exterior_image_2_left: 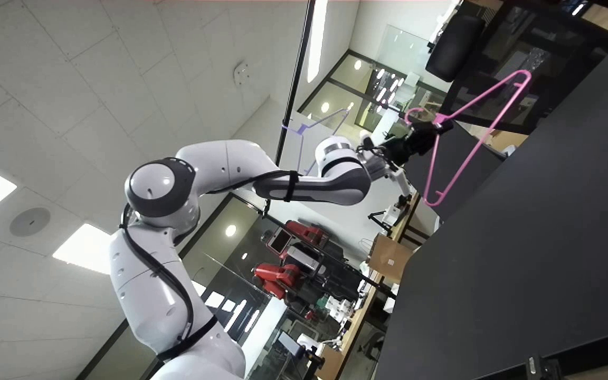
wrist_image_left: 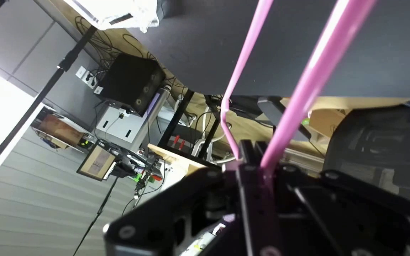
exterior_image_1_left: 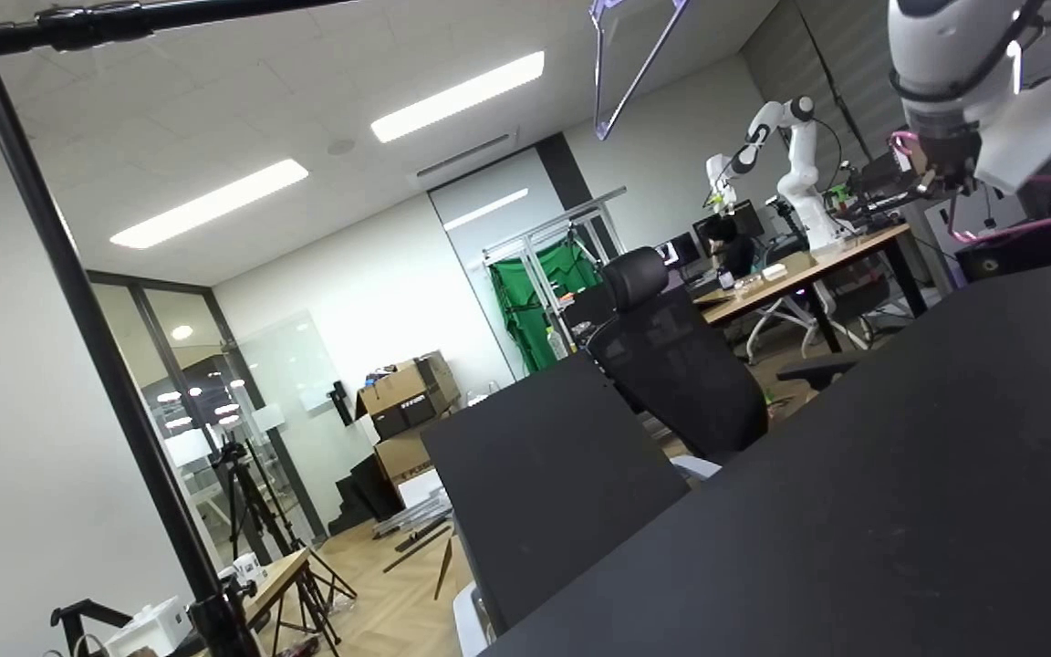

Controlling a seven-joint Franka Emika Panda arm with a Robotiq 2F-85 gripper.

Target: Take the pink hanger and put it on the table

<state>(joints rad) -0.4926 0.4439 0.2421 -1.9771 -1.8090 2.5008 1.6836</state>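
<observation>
In an exterior view, holds the pink hanger clamped near its hook in the end effector (with a purple hanger farther back), in an exterior view, has it higher than the dark surface, and in the wrist view, shows two bars slanting upward.

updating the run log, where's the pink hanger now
At upper right in an exterior view, the pink hanger is held in the pincer, not yet on the black table.
</observation>
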